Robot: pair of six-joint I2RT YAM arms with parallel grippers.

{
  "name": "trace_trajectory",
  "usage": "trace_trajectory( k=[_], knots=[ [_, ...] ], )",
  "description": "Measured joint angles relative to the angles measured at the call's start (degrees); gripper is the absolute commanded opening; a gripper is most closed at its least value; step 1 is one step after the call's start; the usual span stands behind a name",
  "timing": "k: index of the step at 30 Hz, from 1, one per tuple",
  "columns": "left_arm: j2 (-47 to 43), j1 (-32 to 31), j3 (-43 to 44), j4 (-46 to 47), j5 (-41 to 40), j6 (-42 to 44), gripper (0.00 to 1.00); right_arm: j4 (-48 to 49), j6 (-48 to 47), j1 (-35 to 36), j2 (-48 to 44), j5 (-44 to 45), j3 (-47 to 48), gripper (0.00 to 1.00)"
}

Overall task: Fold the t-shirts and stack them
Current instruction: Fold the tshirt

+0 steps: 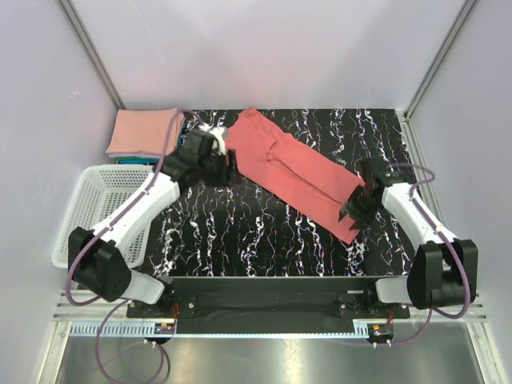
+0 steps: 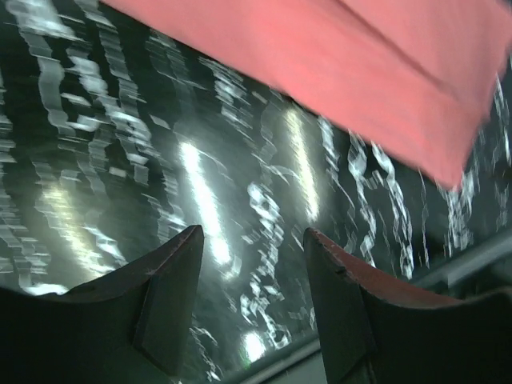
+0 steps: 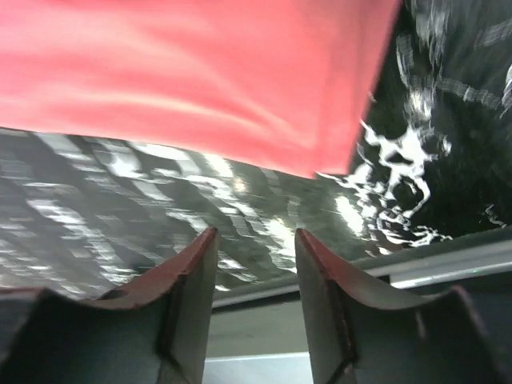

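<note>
We see a pair of coral-red trousers lying in a long diagonal strip on the black marbled table [image 1: 240,232], running from far centre to near right. The left gripper [image 2: 252,240] is at the trousers' far left end. Its jaws are parted and hold nothing, with the cloth just beyond the fingertips. The right gripper [image 3: 254,238] is at the near right end, also parted and empty. In the far left corner a folded salmon pink t-shirt [image 1: 144,132] rests on a teal one [image 1: 132,160], just beyond a white mesh basket [image 1: 96,208].
</note>
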Motion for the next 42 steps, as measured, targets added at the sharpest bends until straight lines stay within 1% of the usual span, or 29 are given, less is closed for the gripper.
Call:
trace_trajectory(
  k=[3,6,9,12,13,14,15,19,22,25,28,31,35,40,42],
  knots=[
    [-2.27,-9.81,-0.98,0.61,-3.80,0.33,0.58,-2.21,-1.22,-1.86,0.17,2.08,10.08,0.52],
    [-3.08,-20.20,-0.46,3.26,-8.81,0.28,0.57,-1.38,-4.37,-7.85,3.19,2.78,19.21,0.53],
    [-0.83,-28.00,1.75,4.17,-12.26,-0.13,0.57,-0.79,-8.09,-13.99,8.46,3.63,24.22,0.56],
    [5.60,-34.01,6.36,5.90,-16.85,-0.24,0.56,0.35,-11.30,-18.08,14.25,3.78,26.14,0.56],
    [8.87,-35.06,8.87,6.08,-18.45,-0.20,0.56,0.90,-12.31,-19.12,16.31,3.52,26.38,0.57],
    [12.33,-37.77,11.50,6.51,-20.06,-0.11,0.56,1.36,-13.51,-20.22,18.51,3.23,26.77,0.57],
    [15.17,-39.12,13.53,6.99,-20.92,0.04,0.57,1.90,-14.49,-20.96,20.48,3.04,27.19,0.58],
    [29.18,-45.13,24.68,7.67,-24.79,1.92,0.58,3.56,-18.32,-22.45,28.46,1.57,30.95,0.62],
    [37.79,-48.19,31.76,8.04,-27.12,4.09,0.58,5.57,-21.07,-23.15,33.29,0.57,34.03,0.63],
    [43.80,-50.10,36.83,8.15,-28.41,5.88,0.59,7.43,-22.80,-24.52,36.28,-0.52,35.87,0.64],
    [46.34,-50.73,37.22,8.57,-28.79,7.06,0.59,8.81,-23.80,-26.32,37.59,-0.85,35.52,0.64],
    [47.23,-50.99,35.74,10.88,-28.65,8.44,0.60,11.28,-24.33,-27.71,37.88,-1.55,33.66,0.64],
    [48.15,-51.43,34.45,13.09,-28.55,10.29,0.61,13.64,-25.24,-27.76,38.29,-2.93,30.97,0.64],
    [52.39,-52.52,36.85,12.87,-28.72,11.06,0.62,17.49,-25.99,-27.54,38.25,-5.84,27.89,0.64],
    [54.03,-52.85,37.46,12.83,-28.72,11.39,0.62,18.84,-26.16,-27.54,38.01,-6.71,27.23,0.62]
  ],
)
